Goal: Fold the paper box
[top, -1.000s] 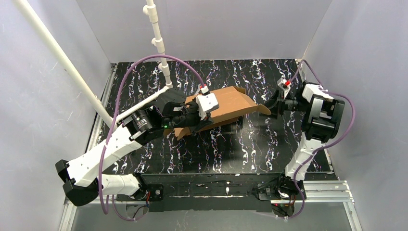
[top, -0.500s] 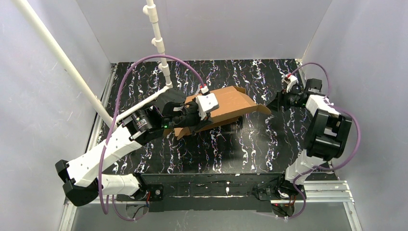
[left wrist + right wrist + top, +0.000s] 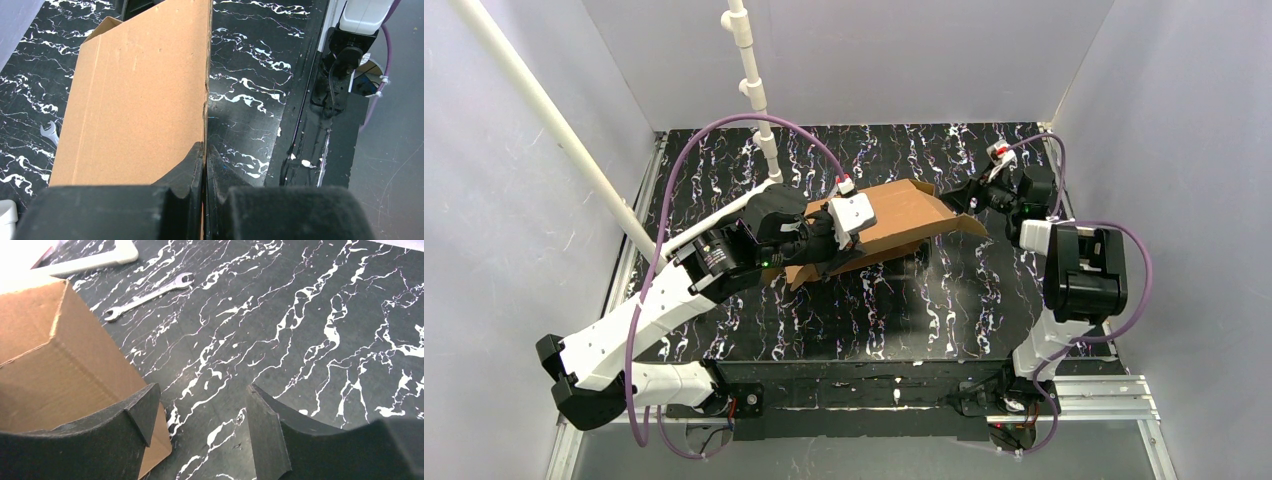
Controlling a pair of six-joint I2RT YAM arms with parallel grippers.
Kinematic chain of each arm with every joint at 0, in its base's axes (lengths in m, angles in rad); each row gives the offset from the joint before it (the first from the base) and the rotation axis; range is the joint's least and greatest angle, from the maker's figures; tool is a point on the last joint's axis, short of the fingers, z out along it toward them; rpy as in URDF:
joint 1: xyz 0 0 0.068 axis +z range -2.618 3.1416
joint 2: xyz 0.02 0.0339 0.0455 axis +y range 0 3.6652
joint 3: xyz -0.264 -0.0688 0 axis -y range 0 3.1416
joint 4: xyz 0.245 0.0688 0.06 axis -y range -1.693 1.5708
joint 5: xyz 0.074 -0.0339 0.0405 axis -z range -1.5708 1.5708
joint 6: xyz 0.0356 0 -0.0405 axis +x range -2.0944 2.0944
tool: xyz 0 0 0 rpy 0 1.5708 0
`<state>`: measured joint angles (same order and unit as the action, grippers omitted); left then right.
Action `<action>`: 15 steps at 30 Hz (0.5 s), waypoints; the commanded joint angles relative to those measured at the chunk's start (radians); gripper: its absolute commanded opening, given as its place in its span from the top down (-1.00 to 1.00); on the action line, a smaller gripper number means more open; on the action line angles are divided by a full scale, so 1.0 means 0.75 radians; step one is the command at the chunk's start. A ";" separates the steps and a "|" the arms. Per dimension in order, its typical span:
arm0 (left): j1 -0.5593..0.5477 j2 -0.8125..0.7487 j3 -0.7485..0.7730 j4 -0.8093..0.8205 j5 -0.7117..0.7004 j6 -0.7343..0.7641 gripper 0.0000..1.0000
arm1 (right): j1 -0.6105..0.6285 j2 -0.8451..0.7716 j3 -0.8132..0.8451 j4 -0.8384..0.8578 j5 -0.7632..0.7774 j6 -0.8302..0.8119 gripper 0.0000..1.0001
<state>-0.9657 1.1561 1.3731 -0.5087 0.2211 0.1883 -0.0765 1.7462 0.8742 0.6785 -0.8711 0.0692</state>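
Seen from above, the left gripper (image 3: 836, 238) reaches in from 8 o'clock. Its jaws are pressed tight on a thin cardboard edge at the 9 o'clock end of the box (image 3: 904, 215). The box is brown and partly folded. It sits tilted near the middle of the black marbled table (image 3: 874, 320), a little toward 12 o'clock. At the box's 2 o'clock corner the right gripper (image 3: 964, 197) gapes wide and holds nothing, one finger just beside a flap. In the right wrist view, a wrench (image 3: 150, 296) lies on the table at 11 o'clock.
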 commanded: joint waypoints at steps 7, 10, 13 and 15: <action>-0.007 -0.037 0.016 -0.014 -0.021 -0.006 1.00 | 0.007 0.055 -0.003 0.449 -0.203 0.152 -0.44; -0.007 -0.036 0.019 -0.023 -0.021 -0.002 1.00 | 0.031 0.026 -0.017 0.364 -0.253 0.059 -0.52; -0.007 -0.037 0.022 -0.027 -0.021 -0.001 1.00 | 0.054 0.035 0.036 0.201 -0.287 -0.056 -0.54; -0.007 -0.042 0.021 -0.024 -0.022 -0.001 1.00 | 0.062 0.038 0.043 0.196 -0.304 -0.060 -0.55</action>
<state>-0.9657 1.1561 1.3731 -0.5114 0.2173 0.1864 -0.0486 1.8072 0.8696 0.8730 -1.0309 0.1032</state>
